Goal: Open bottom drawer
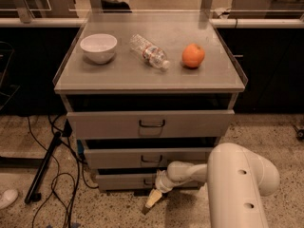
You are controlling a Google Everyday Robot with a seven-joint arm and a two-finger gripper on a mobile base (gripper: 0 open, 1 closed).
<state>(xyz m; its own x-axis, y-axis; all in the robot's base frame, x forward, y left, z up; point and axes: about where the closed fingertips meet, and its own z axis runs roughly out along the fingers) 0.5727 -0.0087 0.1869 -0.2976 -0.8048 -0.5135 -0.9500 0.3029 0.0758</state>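
Observation:
The bottom drawer (pixel 124 181) is the lowest grey front of the grey cabinet (pixel 76 80), close to the floor. Its small dark handle at centre is partly covered by my wrist. My white arm reaches in from the lower right. My gripper (pixel 151 202) hangs just below and in front of the bottom drawer's centre, its cream fingers pointing down toward the floor. The top and middle drawers stand slightly pulled out.
On the cabinet top lie a white bowl (pixel 98 47), a clear plastic bottle (pixel 150 52) on its side and an orange (pixel 193 55). Black cables and a dark pole (pixel 45 167) lie on the speckled floor at left. Dark counters stand behind.

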